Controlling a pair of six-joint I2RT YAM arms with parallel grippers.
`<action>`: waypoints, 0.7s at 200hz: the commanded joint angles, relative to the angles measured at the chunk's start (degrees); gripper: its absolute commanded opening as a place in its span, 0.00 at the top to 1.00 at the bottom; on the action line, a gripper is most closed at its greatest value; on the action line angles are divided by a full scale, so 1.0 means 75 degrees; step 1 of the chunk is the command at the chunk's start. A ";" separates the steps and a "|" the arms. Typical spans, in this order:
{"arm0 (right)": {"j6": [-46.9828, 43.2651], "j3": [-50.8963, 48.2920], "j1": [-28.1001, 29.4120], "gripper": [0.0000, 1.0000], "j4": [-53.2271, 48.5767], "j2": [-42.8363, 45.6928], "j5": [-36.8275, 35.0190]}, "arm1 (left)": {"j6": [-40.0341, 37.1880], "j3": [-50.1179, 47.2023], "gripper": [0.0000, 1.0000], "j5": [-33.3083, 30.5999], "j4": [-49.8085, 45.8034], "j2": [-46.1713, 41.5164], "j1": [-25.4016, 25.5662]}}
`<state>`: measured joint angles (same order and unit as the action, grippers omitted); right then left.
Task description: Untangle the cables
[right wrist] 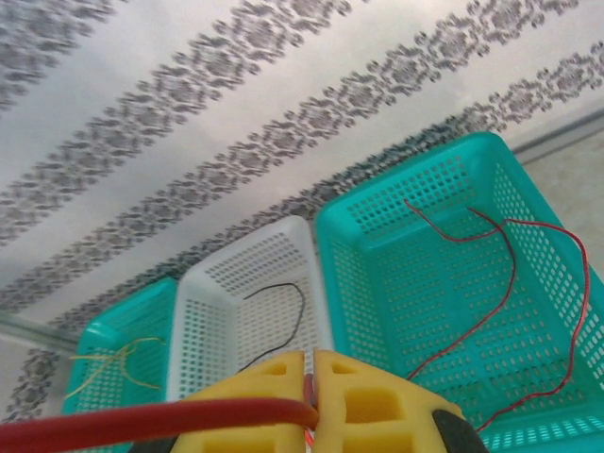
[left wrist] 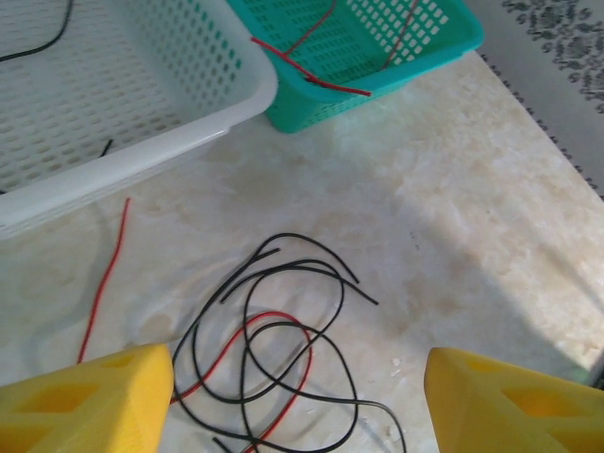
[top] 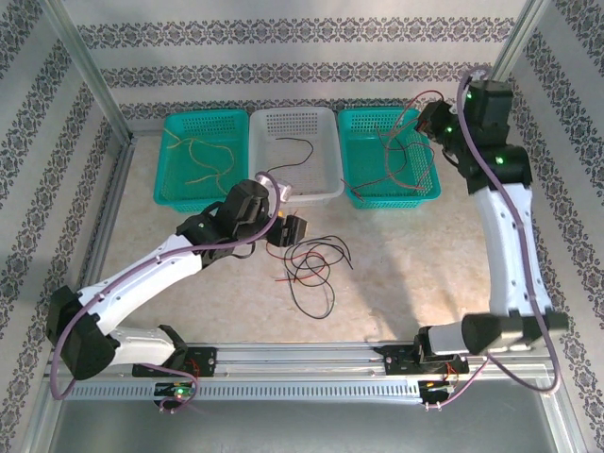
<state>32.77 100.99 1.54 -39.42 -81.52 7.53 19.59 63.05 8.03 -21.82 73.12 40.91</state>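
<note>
A tangle of black and red cables (top: 311, 267) lies on the table in front of the baskets. My left gripper (top: 293, 231) hovers at its left edge, open, with nothing between the fingers. In the left wrist view the tangle (left wrist: 310, 348) lies between and beyond the yellow fingertips (left wrist: 85, 401), and the gripper (left wrist: 297, 406) stands wide. My right gripper (top: 429, 118) is raised over the right teal basket, shut on a red cable (top: 401, 127) that trails down into it. The right wrist view shows the pads (right wrist: 274, 387) pinched on that red cable (right wrist: 189, 420).
Three baskets stand in a row at the back: a teal one (top: 203, 118) with yellow cables, a white one (top: 293, 115) with a black cable, and a teal one (top: 396, 200) with red cables. A loose red cable (left wrist: 106, 274) lies by the white basket (left wrist: 142, 151).
</note>
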 commanded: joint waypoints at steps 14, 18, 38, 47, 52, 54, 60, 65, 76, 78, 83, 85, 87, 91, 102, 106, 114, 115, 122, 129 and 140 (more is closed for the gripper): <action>-0.0145 0.0700 -0.0291 0.90 -0.0228 -0.1365 0.0238 | 0.0230 -0.0185 0.27 -0.0550 -0.0438 -0.0371 0.0007; -0.0160 0.0764 -0.0324 0.86 -0.0229 -0.1522 0.0244 | 0.0249 -0.0192 0.26 -0.0581 -0.0441 -0.0405 0.0007; -0.0275 0.1139 -0.0445 0.74 -0.0444 -0.2252 0.0263 | 0.0343 -0.0253 0.20 -0.0911 -0.0482 -0.0519 -0.0005; -0.0313 0.1228 -0.0452 0.67 -0.0541 -0.2424 0.0238 | 0.0340 -0.0233 0.18 -0.1029 -0.0538 -0.0549 -0.0004; -0.0326 0.1214 -0.0452 0.63 -0.0566 -0.2464 0.0244 | 0.0328 -0.0207 0.17 -0.1066 -0.0574 -0.0550 -0.0005; -0.0321 0.1194 -0.0452 0.61 -0.0559 -0.2466 0.0248 | 0.0323 -0.0204 0.17 -0.1084 -0.0589 -0.0547 -0.0002; -0.0321 0.1090 -0.0452 0.58 -0.0520 -0.2440 0.0275 | 0.0311 -0.0181 0.16 -0.1125 -0.0615 -0.0549 -0.0005; -0.0298 0.0965 -0.0452 0.55 -0.0463 -0.2374 0.0295 | 0.0317 -0.0180 0.15 -0.1151 -0.0628 -0.0545 -0.0005; -0.0241 0.0610 -0.0452 0.51 -0.0306 -0.2157 0.0345 | 0.0329 -0.0190 0.14 -0.1187 -0.0601 -0.0531 -0.0012; -0.0229 0.0530 -0.0452 0.51 -0.0268 -0.2105 0.0359 | 0.0344 -0.0191 0.14 -0.1197 -0.0596 -0.0534 -0.0007; -0.0202 0.0331 -0.0446 0.50 -0.0180 -0.1970 0.0414 | 0.0364 -0.0203 0.13 -0.1227 -0.0568 -0.0527 -0.0016; -0.0184 0.0249 -0.0441 0.49 -0.0140 -0.1912 0.0437 | 0.0379 -0.0215 0.13 -0.1233 -0.0564 -0.0515 -0.0016; -0.0171 0.0167 -0.0434 0.49 -0.0107 -0.1854 0.0452 | 0.0394 -0.0221 0.13 -0.1243 -0.0560 -0.0504 -0.0016; -0.0164 0.0004 -0.0412 0.48 -0.0054 -0.1727 0.0476 | 0.0403 -0.0226 0.13 -0.1247 -0.0549 -0.0485 -0.0017; -0.0170 -0.0504 -0.0306 0.48 0.0059 -0.1342 0.0490 | 0.0441 -0.0218 0.13 -0.1247 -0.0535 -0.0416 -0.0028; -0.0185 -0.0702 -0.0247 0.47 0.0091 -0.1191 0.0490 | 0.0468 -0.0224 0.12 -0.1238 -0.0525 -0.0382 -0.0028; -0.0216 -0.1128 -0.0118 0.47 0.0150 -0.0858 0.0481 | 0.0535 -0.0211 0.12 -0.1208 -0.0524 -0.0313 -0.0040; -0.0225 -0.1186 -0.0097 0.47 0.0160 -0.0813 0.0482 | 0.0543 -0.0207 0.12 -0.1204 -0.0530 -0.0303 -0.0046; -0.0243 -0.1615 0.0064 0.47 0.0240 -0.0497 0.0456 | 0.0612 -0.0166 0.12 -0.1121 -0.0573 -0.0224 -0.0079; -0.0256 -0.2068 0.0259 0.47 0.0311 -0.0147 0.0402 | 0.0639 -0.0116 0.12 -0.1000 -0.0622 -0.0129 -0.0107; -0.0268 -0.2847 0.0599 0.46 0.0504 0.0435 0.0353 | 0.0644 -0.0107 0.15 -0.0737 -0.0641 0.0023 -0.0134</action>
<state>31.24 88.36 1.39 -38.57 -86.32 9.91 22.70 61.73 0.34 -24.51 71.11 40.75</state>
